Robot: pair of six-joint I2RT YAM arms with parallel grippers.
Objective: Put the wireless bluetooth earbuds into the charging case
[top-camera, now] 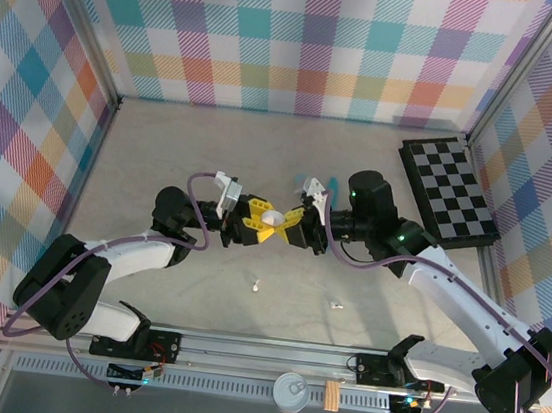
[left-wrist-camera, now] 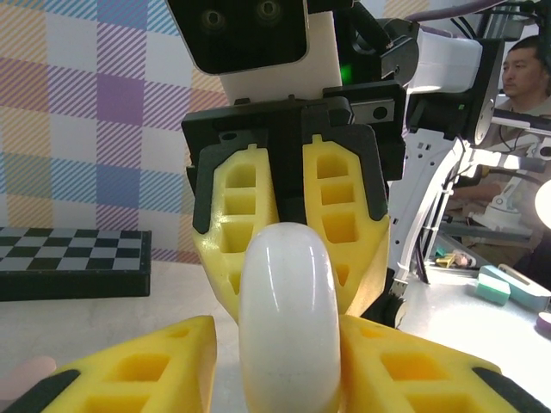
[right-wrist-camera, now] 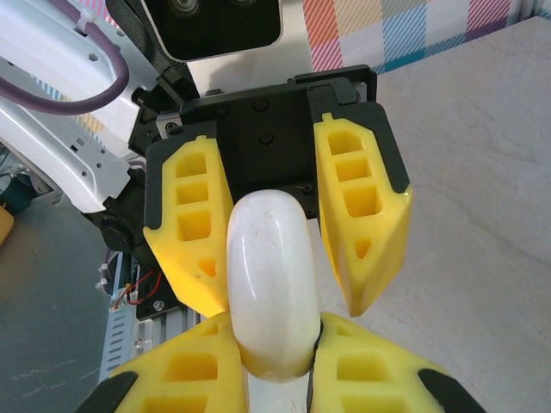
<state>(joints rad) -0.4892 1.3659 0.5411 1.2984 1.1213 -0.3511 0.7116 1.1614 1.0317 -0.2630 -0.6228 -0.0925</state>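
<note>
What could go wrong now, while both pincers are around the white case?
1. The smooth, rounded white case hangs above the table between the left pincer and the right pincer; uneven pulling could make it slip and fall.
2. It might land on the small earbuds lying loose nearby.

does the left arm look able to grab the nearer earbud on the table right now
Probably not yet: the path to the earbud looks open, but the left tool is around the white case.

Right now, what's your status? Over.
Right fingers clamped on white charging case, held aloft. Left fingers around it too, grip unclear. Two earbuds loose on table, near side. Teal stick lies behind, apart.
</note>
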